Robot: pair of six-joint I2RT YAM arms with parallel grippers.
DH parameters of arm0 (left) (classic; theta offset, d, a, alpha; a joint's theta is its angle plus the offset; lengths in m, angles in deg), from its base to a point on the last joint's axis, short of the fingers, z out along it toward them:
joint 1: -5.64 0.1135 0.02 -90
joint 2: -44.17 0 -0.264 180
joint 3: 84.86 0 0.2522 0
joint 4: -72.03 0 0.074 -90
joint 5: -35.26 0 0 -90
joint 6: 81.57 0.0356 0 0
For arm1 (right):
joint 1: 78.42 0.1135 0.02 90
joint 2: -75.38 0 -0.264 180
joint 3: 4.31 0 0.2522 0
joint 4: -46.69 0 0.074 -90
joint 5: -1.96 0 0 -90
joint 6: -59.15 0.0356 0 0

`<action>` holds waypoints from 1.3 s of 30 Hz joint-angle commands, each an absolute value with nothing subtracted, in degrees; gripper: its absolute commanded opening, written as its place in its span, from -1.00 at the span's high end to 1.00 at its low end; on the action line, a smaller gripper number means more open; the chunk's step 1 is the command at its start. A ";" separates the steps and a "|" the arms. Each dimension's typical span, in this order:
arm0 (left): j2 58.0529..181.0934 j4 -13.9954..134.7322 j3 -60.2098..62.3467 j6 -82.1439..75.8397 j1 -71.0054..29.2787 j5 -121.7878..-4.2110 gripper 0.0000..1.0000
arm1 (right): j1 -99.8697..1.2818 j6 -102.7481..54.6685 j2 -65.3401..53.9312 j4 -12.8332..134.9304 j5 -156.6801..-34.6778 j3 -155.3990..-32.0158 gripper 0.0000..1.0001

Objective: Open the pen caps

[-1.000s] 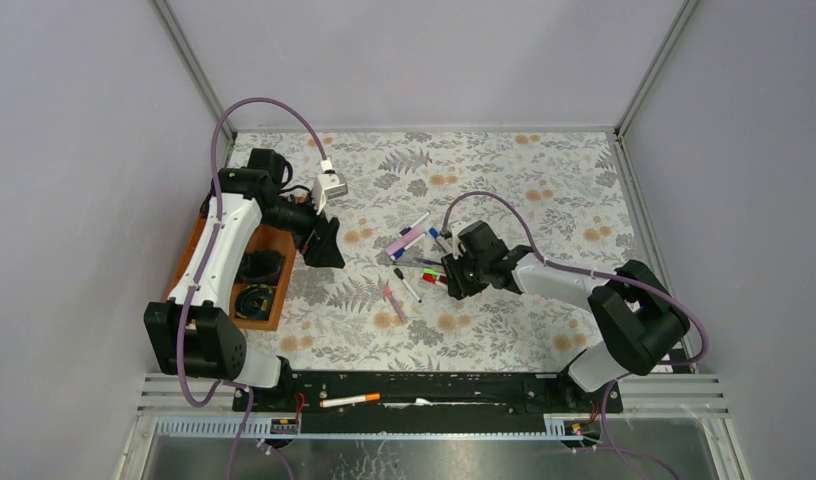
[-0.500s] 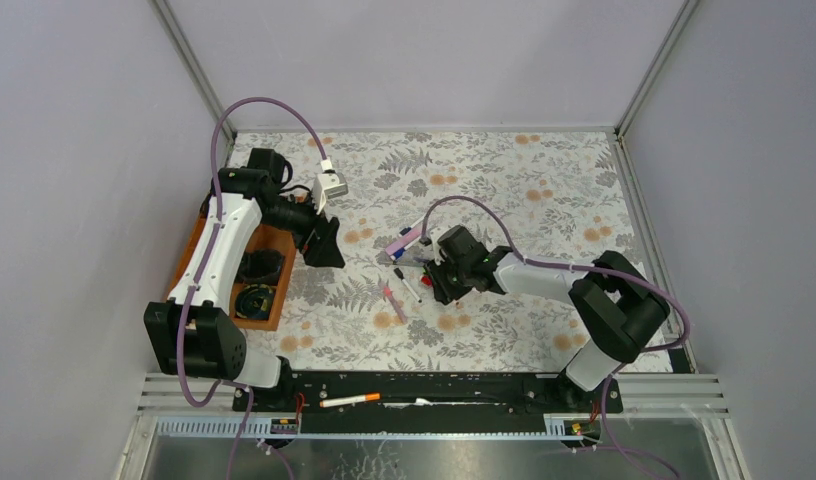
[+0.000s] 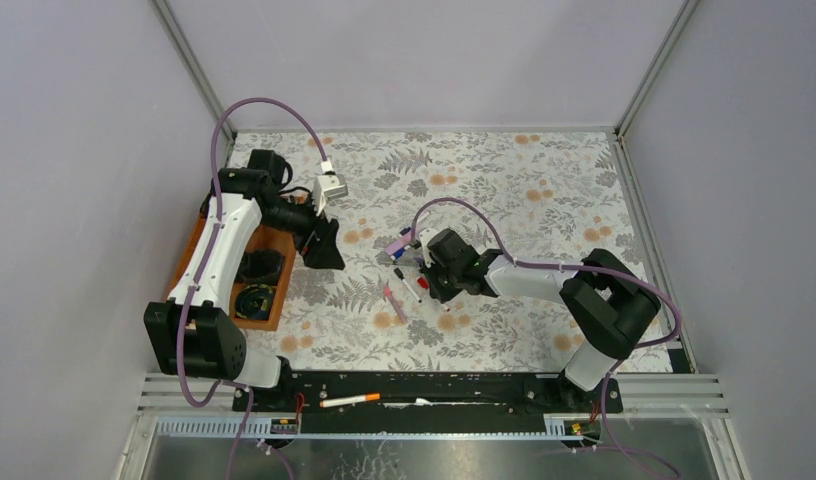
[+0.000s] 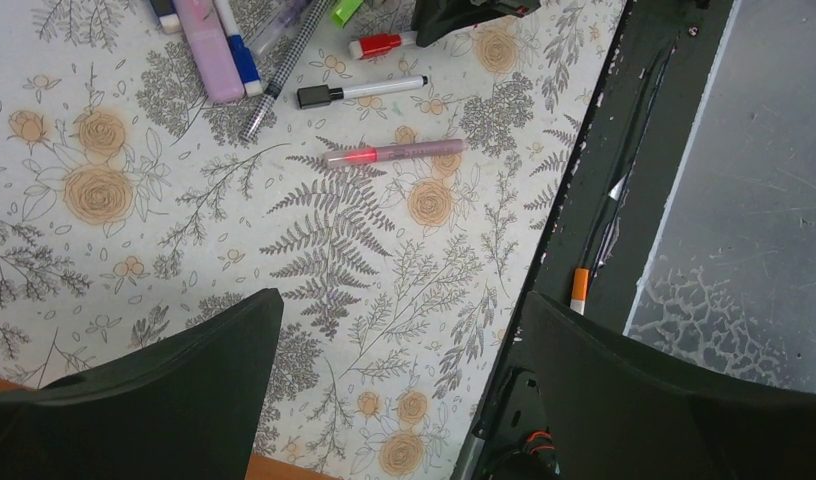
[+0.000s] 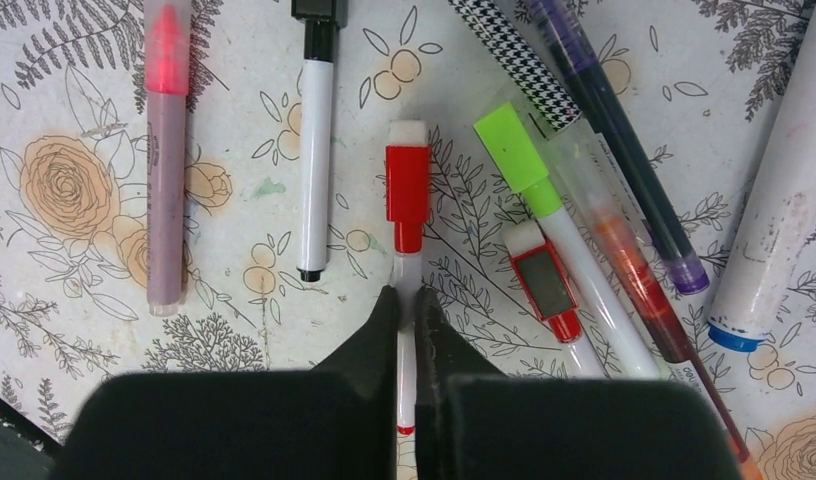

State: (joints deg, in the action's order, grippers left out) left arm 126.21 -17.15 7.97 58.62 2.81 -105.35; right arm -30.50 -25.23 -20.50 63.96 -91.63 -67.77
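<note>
Several pens lie in a loose pile (image 3: 414, 262) on the floral mat. My right gripper (image 5: 406, 300) is shut on the white barrel of a red-capped pen (image 5: 407, 290); its red cap (image 5: 407, 195) points away from the fingers. Beside it lie a black-capped pen (image 5: 315, 140), a pink-red pen (image 5: 166, 150), a green-capped pen (image 5: 544, 210), another red-capped pen (image 5: 544, 285) and a thick pink highlighter (image 4: 208, 50). My left gripper (image 4: 399, 330) is open and empty, hovering above the mat left of the pile (image 3: 324, 245).
A brown wooden tray (image 3: 269, 245) with black round items sits at the left edge under the left arm. An orange-tipped pen (image 3: 349, 400) lies on the black rail at the table's front. A houndstooth pen (image 5: 514, 60) and a purple pen (image 5: 624, 150) lie in the pile.
My right gripper has moved left along the pile and closed on the red-capped pen's barrel. The left arm has not moved.
</note>
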 commanded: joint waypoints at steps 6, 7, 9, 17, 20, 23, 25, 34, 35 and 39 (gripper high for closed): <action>125.11 -18.45 0.28 70.59 0.30 -112.19 -0.97 | -30.34 -28.43 -12.32 68.45 -103.54 -71.32 1.00; 124.75 -18.44 -0.14 71.54 -0.44 -112.70 -0.97 | -30.79 -28.43 -11.36 69.19 -106.06 -72.05 1.00; 124.20 -18.24 -0.88 73.11 -2.37 -113.35 -0.97 | -32.18 -27.91 -9.67 69.61 -112.46 -72.95 1.00; 125.77 -15.20 -2.87 72.78 -8.90 -116.66 -0.97 | -36.20 -25.46 -13.15 72.19 -138.84 -79.85 1.00; 126.26 -15.37 -2.55 73.28 -10.34 -118.11 -0.97 | -36.22 -25.42 -14.77 73.60 -141.42 -82.48 1.00; 126.15 -13.94 -2.62 72.79 -11.22 -118.55 -0.97 | -36.22 -26.56 -16.02 76.13 -142.42 -85.13 1.00; 126.28 -12.97 -2.75 72.33 -12.04 -118.19 -0.95 | -36.16 -27.16 -17.13 77.88 -142.46 -86.85 1.00; 129.68 -8.03 -1.87 68.30 -13.35 -119.24 -0.70 | -36.15 -28.13 -20.66 81.62 -143.22 -92.01 1.00; 130.02 -8.12 -1.32 67.83 -13.30 -120.04 -0.65 | -36.18 -28.32 -21.01 82.07 -143.45 -92.44 1.00; 130.50 -8.71 0.23 67.74 -13.34 -122.20 -0.31 | -36.23 -28.85 -21.99 83.23 -143.89 -94.03 1.00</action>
